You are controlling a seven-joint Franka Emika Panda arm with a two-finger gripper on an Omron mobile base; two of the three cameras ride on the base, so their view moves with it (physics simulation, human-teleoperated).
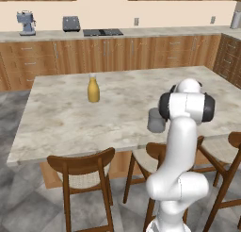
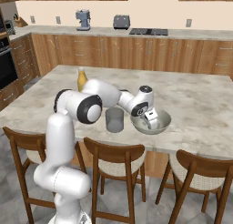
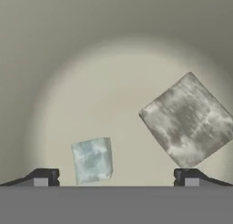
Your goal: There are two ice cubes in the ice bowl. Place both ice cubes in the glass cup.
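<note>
My gripper [image 3: 117, 176] is down inside the ice bowl [image 3: 91, 54] and stands open. A small pale ice cube [image 3: 92, 160] lies on the bowl's floor between the fingertips, nearer the left one [image 3: 45, 176]. A larger, greyer ice cube [image 3: 189, 120] lies tilted just beyond the right fingertip. In the right base view the hand [image 2: 152, 122] dips into the grey metal bowl [image 2: 166, 119] near the island's front edge. The glass cup [image 2: 114, 119], a grey tumbler, stands upright just left of the bowl, also seen beside my arm [image 1: 155, 120].
A yellow bottle [image 1: 93, 88] [image 2: 81, 77] stands farther back on the marble island [image 1: 56, 118]. Wooden chairs [image 2: 114, 158] line the island's front edge. A coffee machine [image 2: 83, 19] and toaster [image 2: 121, 22] sit on the far counter.
</note>
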